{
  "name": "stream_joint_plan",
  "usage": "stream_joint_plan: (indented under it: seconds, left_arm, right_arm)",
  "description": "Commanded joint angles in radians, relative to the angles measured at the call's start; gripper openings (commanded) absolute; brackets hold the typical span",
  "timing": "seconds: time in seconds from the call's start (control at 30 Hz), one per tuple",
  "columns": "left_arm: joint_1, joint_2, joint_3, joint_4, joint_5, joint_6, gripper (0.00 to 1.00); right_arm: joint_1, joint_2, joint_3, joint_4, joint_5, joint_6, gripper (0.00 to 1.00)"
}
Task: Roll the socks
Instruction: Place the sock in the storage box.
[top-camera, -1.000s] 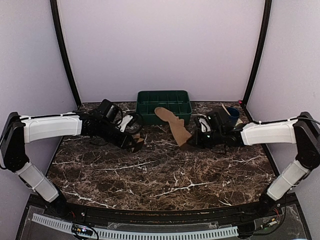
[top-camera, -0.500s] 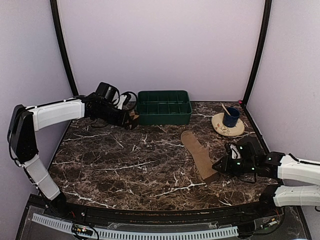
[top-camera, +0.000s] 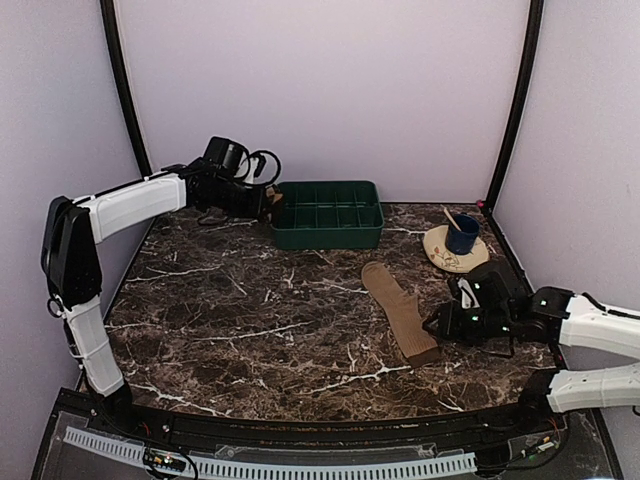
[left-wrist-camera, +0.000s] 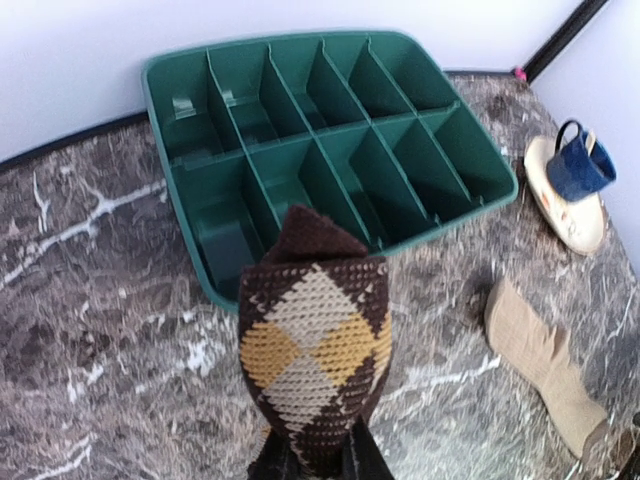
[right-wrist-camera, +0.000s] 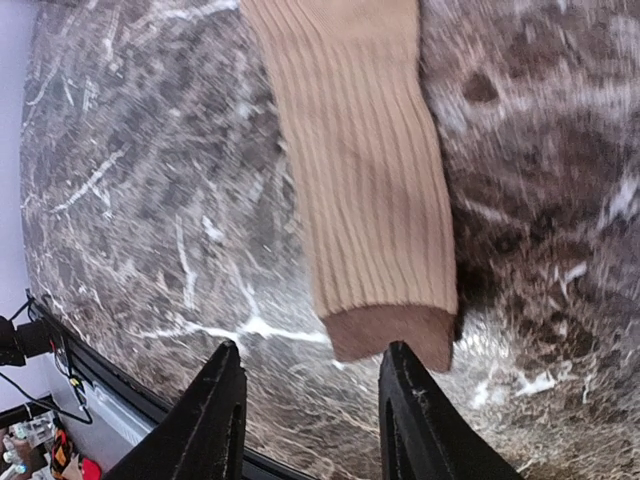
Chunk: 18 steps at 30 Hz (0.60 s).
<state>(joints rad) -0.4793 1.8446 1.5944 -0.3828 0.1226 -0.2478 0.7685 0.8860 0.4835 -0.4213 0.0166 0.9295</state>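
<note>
Where the dark marble table (top-camera: 250, 330) with its white veins is meeting the near edge, the right gripper (right-wrist-camera: 313, 352) is hovering low on the right side with its two fingers standing apart. The brown cuff end of the tan sock (right-wrist-camera: 360, 180) is lying just at the gap between them, and I cannot tell if they are touching it. This sock is lying flat and stretched out on the right half of the table, its toe pointing toward the back. Farther away, at the back left, the left gripper (left-wrist-camera: 318, 462) is pressing together on the argyle sock (left-wrist-camera: 315, 350) and is holding it in the air beside the left end of the green tray (left-wrist-camera: 160, 75). The tray is sitting near the back wall, and to its right a blue cup (top-camera: 462, 232) is resting on a pale saucer (top-camera: 445, 258). Plain lilac walls (top-camera: 320, 90) are closing the space on three sides, with black posts (top-camera: 125, 100) running up the back corners.
</note>
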Motion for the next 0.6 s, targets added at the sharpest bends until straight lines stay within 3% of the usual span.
stream_joint_plan:
  seconds: [0.0, 0.23, 0.57]
  left_arm:
    - [0.008, 0.052, 0.092, -0.026, -0.032, -0.037, 0.00]
    - [0.007, 0.149, 0.204, -0.030, -0.048, -0.071, 0.00]
    - [0.008, 0.259, 0.318, -0.032, -0.095, -0.091, 0.00]
  right_arm:
    - [0.018, 0.035, 0.105, -0.017, 0.098, -0.064, 0.42]
    - [0.016, 0.239, 0.343, 0.015, 0.239, -0.242, 0.45]
    - [-0.079, 0.798, 0.901, 0.092, 0.248, -0.530, 0.44]
